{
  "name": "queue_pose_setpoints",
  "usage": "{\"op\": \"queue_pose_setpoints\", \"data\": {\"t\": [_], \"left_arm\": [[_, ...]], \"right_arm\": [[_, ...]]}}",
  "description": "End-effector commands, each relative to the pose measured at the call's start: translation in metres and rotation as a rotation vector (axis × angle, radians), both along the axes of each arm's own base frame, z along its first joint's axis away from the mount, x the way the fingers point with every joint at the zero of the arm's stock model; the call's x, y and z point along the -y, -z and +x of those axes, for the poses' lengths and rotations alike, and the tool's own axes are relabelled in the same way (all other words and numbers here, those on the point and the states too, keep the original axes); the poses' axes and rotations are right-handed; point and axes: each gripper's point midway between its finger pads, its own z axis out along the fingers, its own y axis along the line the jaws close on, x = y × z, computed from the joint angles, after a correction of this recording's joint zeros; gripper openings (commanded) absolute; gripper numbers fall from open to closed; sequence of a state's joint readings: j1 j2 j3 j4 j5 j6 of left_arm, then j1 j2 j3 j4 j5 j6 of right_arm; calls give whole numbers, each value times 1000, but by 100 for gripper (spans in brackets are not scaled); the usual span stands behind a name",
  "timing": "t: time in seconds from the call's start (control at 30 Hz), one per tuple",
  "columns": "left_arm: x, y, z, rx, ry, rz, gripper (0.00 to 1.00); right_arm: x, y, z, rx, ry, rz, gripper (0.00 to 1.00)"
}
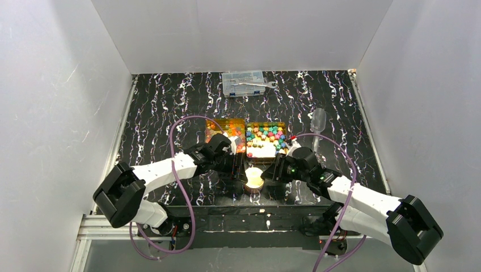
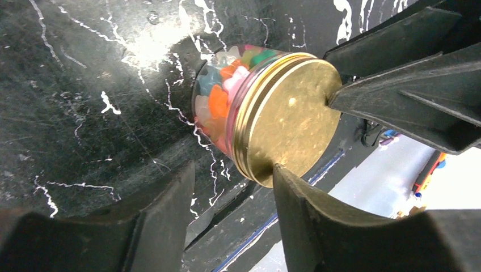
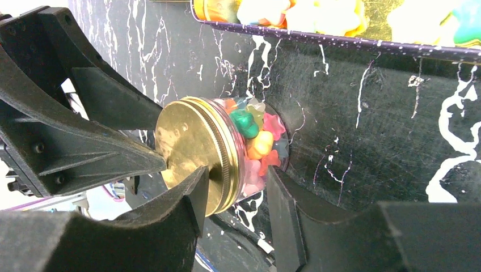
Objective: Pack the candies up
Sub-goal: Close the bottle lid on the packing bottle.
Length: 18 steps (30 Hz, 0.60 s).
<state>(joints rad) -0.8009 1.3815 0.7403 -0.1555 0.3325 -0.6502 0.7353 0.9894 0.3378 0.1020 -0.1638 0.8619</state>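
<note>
A small glass jar [image 1: 254, 178] with a gold lid [image 2: 292, 116] stands near the table's front edge, packed with mixed candies [image 2: 218, 102]. Behind it, an orange tray [image 1: 225, 131] holds glossy red and orange candies. A second tray [image 1: 265, 136] holds pastel candies. My left gripper [image 1: 238, 168] sits just left of the jar, open; in its wrist view the left gripper [image 2: 233, 170] has one fingertip [image 2: 281, 175] at the lid's rim. My right gripper [image 1: 275, 170] is close on the jar's right, open; seen from its wrist, the right gripper [image 3: 237, 171] straddles the jar's near edge.
A clear compartment box [image 1: 244, 83] with a wrench on it sits at the back centre. A clear plastic scoop-like piece [image 1: 318, 122] lies right of the trays. Purple cables loop over both arms. White walls close in the table on three sides.
</note>
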Motion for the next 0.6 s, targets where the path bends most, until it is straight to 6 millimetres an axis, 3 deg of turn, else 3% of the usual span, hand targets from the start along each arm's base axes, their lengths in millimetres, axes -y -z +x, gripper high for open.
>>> {"op": "queue_pose_setpoints", "data": {"t": [0.0,0.33,0.57], "left_arm": [[3,1,4,17,7,1,47],[3,0,0,16,11,-21,38],[-2,-14,-3,90,26,-72,62]], "right_arm": [[-3,-6,2,39,-14,10,50],[-4,-19,4,69,-19,15,52],[-4,-37,10,126,-39,-16,54]]}}
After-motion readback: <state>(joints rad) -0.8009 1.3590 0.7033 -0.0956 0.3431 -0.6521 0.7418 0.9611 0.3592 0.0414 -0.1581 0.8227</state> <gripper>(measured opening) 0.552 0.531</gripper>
